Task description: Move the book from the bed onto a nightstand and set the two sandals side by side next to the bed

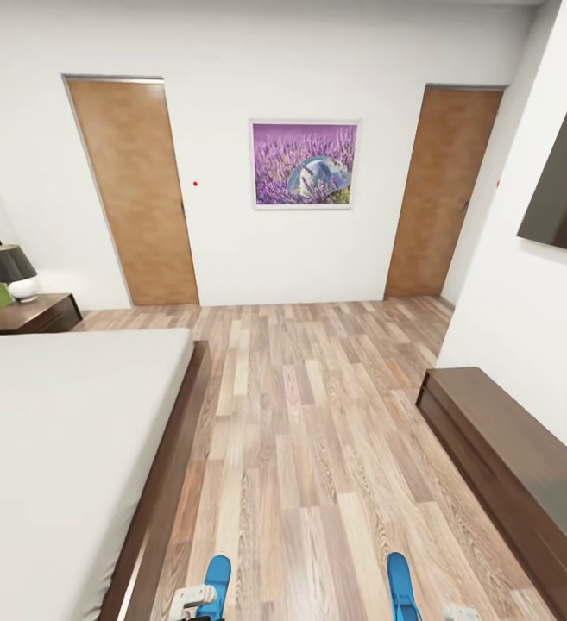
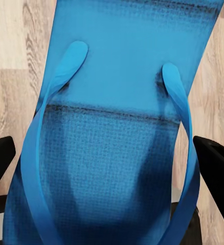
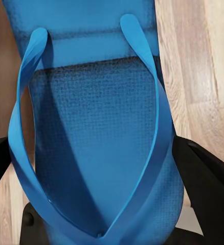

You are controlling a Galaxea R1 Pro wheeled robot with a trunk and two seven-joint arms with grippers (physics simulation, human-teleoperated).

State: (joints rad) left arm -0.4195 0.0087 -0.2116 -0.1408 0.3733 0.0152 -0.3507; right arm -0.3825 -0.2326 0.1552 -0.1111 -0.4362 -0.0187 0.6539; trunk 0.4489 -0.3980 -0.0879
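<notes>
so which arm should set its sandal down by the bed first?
Left, probably. The left gripper with its sandal hangs right beside the bed frame; the right sandal is farther out over the floor.

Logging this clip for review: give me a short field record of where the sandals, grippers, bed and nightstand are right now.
left sandal: blue, between the fingers of the left gripper, low in the head view
right sandal: blue, between the fingers of the right gripper, also low in the head view
bed: at left, grey mattress, no book on the visible part
nightstand: beyond the bed, carrying a dark-shaded lamp
floor: wood planks
</notes>
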